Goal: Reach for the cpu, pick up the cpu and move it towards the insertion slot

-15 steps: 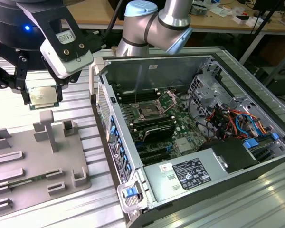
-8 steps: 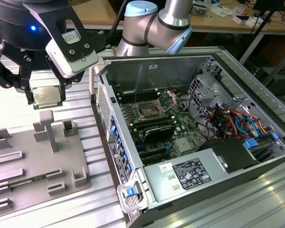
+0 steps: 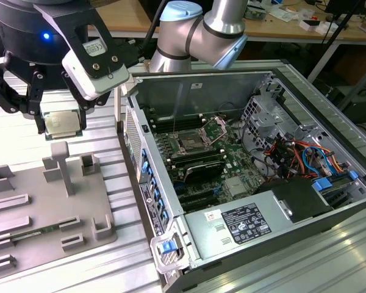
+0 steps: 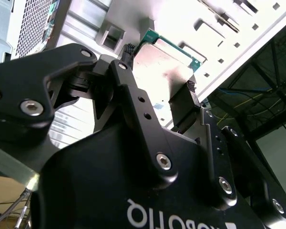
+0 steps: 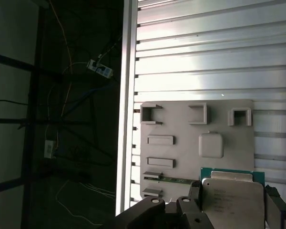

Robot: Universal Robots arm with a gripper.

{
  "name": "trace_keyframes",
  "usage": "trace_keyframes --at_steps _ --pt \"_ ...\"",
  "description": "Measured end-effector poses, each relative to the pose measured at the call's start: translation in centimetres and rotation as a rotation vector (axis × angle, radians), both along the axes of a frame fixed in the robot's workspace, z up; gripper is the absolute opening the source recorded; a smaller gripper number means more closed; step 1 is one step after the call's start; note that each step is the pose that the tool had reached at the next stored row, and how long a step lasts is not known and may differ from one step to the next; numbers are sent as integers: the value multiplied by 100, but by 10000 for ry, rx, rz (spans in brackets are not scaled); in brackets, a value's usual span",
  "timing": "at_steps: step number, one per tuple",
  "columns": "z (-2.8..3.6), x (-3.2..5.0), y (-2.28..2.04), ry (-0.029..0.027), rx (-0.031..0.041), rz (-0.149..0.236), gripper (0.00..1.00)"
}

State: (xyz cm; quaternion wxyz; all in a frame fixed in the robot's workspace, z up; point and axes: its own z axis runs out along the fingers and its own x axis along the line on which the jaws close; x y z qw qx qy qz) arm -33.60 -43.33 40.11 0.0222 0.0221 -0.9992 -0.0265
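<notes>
Workshop corner: a ribbed metal table under bright light

Beneath the fingers [image 3: 40, 113] spreads a table [image 3: 329, 256] of silvery ribbed metal slats, and in the first wrist view light glares white off the slats beyond them. Behind the fingers in the exterior view runs a pale wooden workbench [image 3: 274, 30] strewn with small clutter, with a dark slanting strut [image 3: 329, 44] in front of it. Past the table's edge, off to one side of the fingers, the first wrist view shows a dim space crossed by black frame bars [image 5: 35, 119], loose cables [image 5: 69, 90] and a white power strip [image 5: 99, 69].
</notes>
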Motion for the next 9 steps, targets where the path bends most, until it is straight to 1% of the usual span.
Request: trace_keyframes --at_steps 9 --pt "-1 55 0 -7 -9 0 55"
